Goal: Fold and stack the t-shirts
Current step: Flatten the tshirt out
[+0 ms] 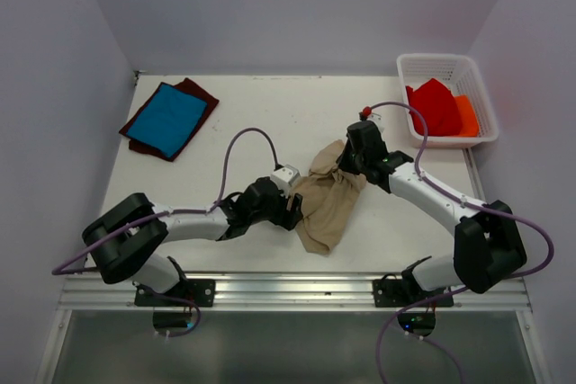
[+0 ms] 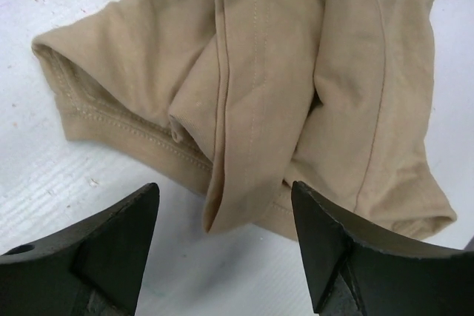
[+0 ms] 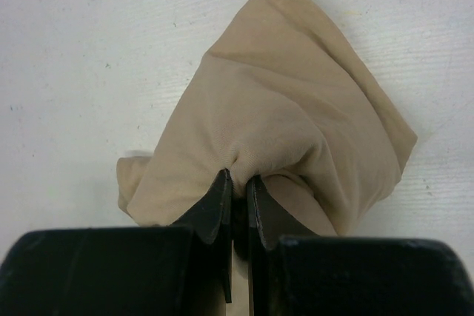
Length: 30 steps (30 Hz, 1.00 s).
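A crumpled tan t-shirt (image 1: 328, 202) lies mid-table between the two arms. My right gripper (image 3: 237, 183) is shut on a pinched fold of the tan t-shirt (image 3: 296, 109) at its far upper end. My left gripper (image 2: 226, 201) is open at the shirt's left edge, its fingers (image 2: 126, 234) either side of a hanging fold of the tan t-shirt (image 2: 252, 72), not touching it. At the far left corner a folded bright blue t-shirt (image 1: 166, 119) rests on a dark maroon t-shirt (image 1: 200, 94).
A white basket (image 1: 423, 65) at the far right holds red cloth (image 1: 434, 105) and orange cloth (image 1: 466, 116). Purple cables loop over both arms. A metal rail (image 1: 288, 292) runs along the table's near edge.
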Each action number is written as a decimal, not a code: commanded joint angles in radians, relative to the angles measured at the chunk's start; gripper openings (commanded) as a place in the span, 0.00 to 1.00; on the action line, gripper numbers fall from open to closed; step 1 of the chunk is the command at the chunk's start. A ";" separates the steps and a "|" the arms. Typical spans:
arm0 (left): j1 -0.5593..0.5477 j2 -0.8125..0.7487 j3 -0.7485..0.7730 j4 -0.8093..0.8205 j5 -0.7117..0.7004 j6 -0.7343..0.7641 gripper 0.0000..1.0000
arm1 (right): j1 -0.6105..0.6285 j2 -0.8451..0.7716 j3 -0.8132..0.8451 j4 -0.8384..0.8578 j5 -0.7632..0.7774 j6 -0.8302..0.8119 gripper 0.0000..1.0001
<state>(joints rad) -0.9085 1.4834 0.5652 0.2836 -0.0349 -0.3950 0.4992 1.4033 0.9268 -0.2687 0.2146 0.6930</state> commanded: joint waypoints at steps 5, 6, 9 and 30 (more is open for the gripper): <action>-0.004 0.061 -0.001 0.166 -0.028 0.064 0.51 | 0.002 -0.043 -0.020 0.029 0.005 -0.018 0.00; -0.004 0.070 -0.002 0.170 -0.020 0.064 0.46 | 0.002 -0.044 -0.023 0.028 0.008 -0.018 0.00; -0.004 0.072 0.001 0.167 -0.007 0.058 0.24 | 0.002 -0.053 -0.028 0.025 0.017 -0.020 0.00; -0.003 -0.404 0.418 -0.397 -0.512 0.232 0.00 | 0.002 -0.271 -0.111 -0.148 0.128 -0.027 0.73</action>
<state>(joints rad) -0.9112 1.0676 0.9020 0.0017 -0.4152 -0.2207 0.4992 1.1694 0.8089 -0.3412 0.3058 0.6720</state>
